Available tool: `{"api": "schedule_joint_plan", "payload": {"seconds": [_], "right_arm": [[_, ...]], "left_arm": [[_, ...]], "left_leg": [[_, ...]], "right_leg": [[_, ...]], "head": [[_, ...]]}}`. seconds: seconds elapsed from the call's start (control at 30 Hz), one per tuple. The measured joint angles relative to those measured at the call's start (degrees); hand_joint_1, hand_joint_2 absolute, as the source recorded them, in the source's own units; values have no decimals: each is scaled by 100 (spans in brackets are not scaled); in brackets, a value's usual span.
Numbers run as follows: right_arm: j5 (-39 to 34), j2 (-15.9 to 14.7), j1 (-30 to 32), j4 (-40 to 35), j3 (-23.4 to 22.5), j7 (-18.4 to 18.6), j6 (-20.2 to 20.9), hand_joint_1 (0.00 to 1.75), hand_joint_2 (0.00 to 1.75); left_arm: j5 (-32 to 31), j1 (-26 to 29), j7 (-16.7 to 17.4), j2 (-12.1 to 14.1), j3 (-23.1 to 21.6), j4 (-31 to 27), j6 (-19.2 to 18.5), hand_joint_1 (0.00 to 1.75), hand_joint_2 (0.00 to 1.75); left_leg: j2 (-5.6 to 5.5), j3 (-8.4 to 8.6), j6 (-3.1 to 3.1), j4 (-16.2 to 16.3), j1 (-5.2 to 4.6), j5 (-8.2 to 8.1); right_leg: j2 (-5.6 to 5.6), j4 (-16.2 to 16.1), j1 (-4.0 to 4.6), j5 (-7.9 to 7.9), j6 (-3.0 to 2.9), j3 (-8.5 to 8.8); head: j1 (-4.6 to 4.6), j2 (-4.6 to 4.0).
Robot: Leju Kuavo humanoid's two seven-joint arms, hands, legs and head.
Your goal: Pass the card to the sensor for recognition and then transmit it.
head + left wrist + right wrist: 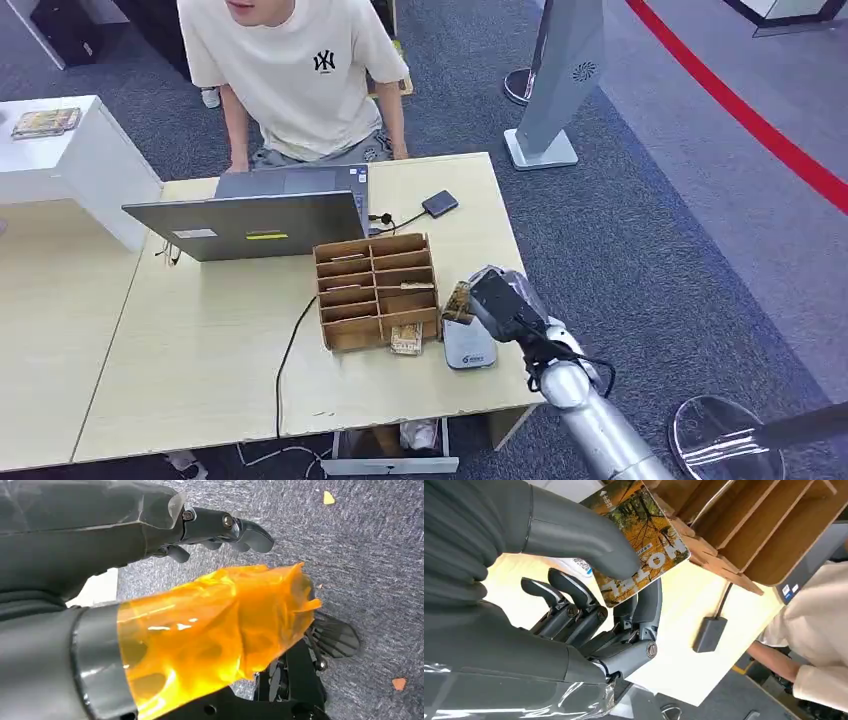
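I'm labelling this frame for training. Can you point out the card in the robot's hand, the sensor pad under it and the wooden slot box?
card (pixel 644 545), right wrist view, its printed face.
sensor pad (pixel 468 350), head view, its pale top.
wooden slot box (pixel 377 285), head view, a middle divider.

Even, bright indoor light throughout; shadows are soft. Glare streaks the orange film (pixel 215 630) at nine o'clock in the left wrist view. Both wrist views blur close up.

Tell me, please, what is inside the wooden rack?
The rack has several open slots; a few seem to hold flat cards, too small to read. One card leans at its front. The slot depths are hidden by the dividers.
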Motion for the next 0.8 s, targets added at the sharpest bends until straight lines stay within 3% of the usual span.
{"api": "schedule_joint_plan", "payload": {"seconds": [0.8], "right_arm": [[129,-81,-151,400,92,192,350,175,175]], "left_arm": [[-2,0,15,-2,81,0,-50,0,0]], "left_leg": [[0,0,0,0,0,0]], "right_leg": [[0,0,0,0,0,0]], "head": [[-2,0]]}}
